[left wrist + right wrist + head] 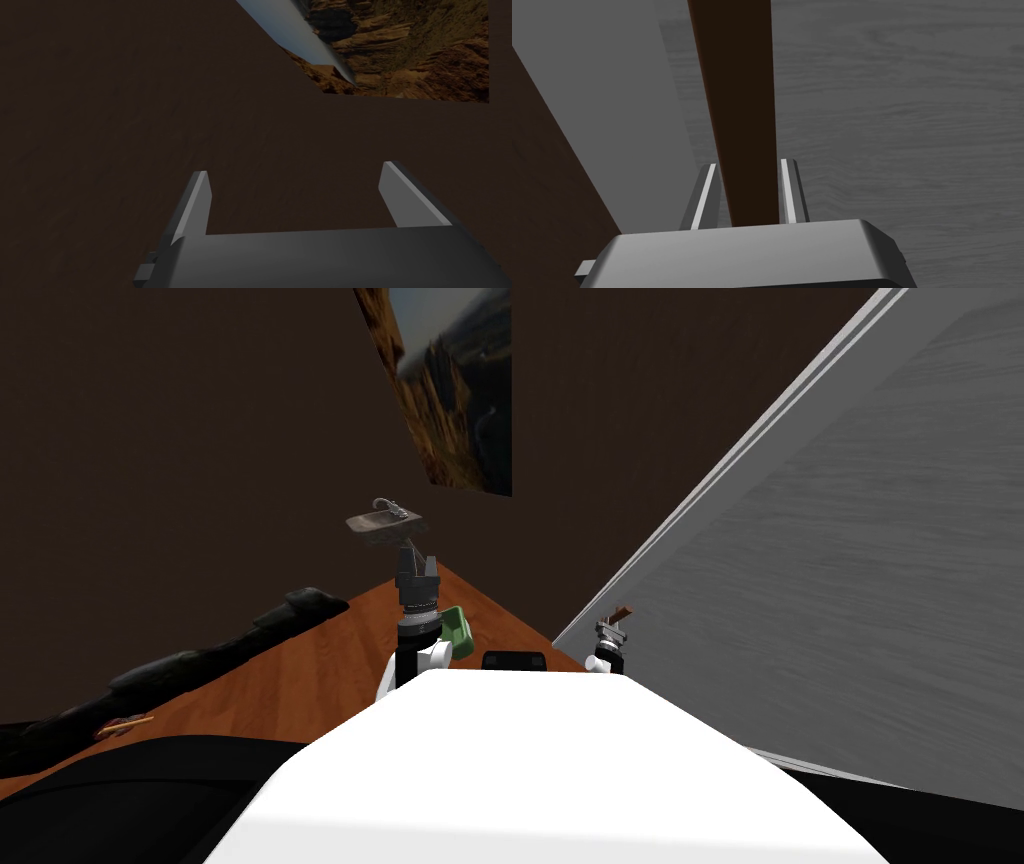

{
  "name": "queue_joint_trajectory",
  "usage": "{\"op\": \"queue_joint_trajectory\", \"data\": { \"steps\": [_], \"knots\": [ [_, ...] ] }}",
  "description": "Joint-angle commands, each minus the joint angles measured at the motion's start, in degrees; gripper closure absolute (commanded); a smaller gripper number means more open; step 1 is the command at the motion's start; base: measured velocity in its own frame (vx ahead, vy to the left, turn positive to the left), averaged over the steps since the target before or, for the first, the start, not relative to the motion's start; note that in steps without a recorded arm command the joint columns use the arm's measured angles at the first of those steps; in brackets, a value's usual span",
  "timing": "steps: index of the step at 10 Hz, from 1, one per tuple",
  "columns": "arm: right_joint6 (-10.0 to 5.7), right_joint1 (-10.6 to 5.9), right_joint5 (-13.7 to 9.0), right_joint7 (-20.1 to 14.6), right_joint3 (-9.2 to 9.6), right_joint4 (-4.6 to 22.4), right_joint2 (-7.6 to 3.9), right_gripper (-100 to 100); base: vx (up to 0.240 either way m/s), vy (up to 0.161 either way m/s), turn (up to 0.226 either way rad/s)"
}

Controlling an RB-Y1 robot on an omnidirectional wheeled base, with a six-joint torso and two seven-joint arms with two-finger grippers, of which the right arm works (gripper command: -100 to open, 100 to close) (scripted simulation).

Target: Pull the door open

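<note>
The door (850, 588) at the right of the frame is showing grey with faint wood grain; its handle (744, 110) is showing dark brown. The wall (150, 438) at upper left is looking deep brown, and the floor (330, 658) at centre is showing orange-brown wood grain.

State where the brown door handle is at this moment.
The brown handle is clamped in the right claw, in front of the grey door in the right wrist view; the head view puts it on the robot's right.
</note>
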Motion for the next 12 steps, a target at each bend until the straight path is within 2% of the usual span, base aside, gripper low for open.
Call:
{"op": "queue_joint_trajectory", "data": {
  "steps": [1, 3, 8, 10, 11, 12],
  "knots": [
    [0.06, 0.15, 0.44, -0.47, 0.79, -0.29, -0.11, 100, -0.111, 0.029, 0.037],
    [0.12, 0.30, 0.90, -0.97, 1.63, -0.59, -0.23, 100, -0.193, 0.014, 0.049],
    [0.39, 0.99, 2.95, -3.17, 5.34, -1.93, -0.76, 100, -0.198, 0.009, 0.065],
    [0.46, 1.18, 3.51, -3.78, 6.36, -2.30, -0.90, 100, -0.197, -0.020, 0.072],
    [0.19, 1.10, 3.30, -3.67, 5.94, -2.00, -1.00, 100, -0.089, 0.001, 0.023],
    [0.16, 1.53, 3.85, -4.52, 7.02, -2.26, -1.40, 100, -0.140, 0.014, 0.072]
  ]
}}
